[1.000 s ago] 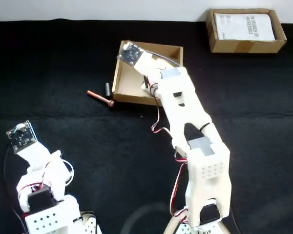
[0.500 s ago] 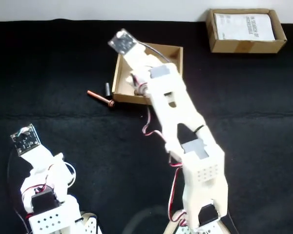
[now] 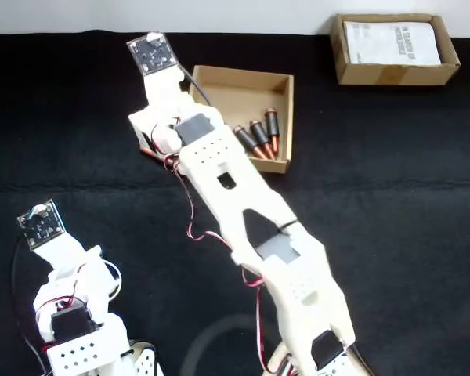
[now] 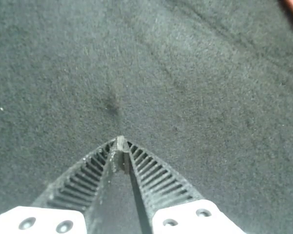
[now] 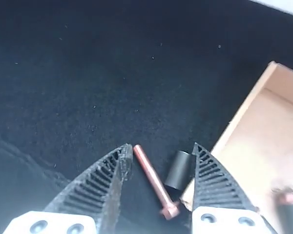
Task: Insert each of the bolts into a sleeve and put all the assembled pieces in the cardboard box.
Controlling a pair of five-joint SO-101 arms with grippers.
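Bolt [image 5: 154, 181] and sleeve [image 5: 178, 169] lie loose on mat [image 4: 136, 58] just beside box [image 3: 219, 98], under your right gripper [image 5: 162, 146], fingers spread. Three assembled pieces [image 3: 257, 137] inside box. Your left gripper [image 4: 119, 142] pinched closed, empty. Sheet [image 3: 392, 43] in far box [image 3: 395, 74]: print unreadable.

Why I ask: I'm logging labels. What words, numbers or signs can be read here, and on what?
The white sheet in the far box: a dark heading and lines of print, too small and blurred to read.
No legible marking on the cardboard box, the bolt or the sleeve.
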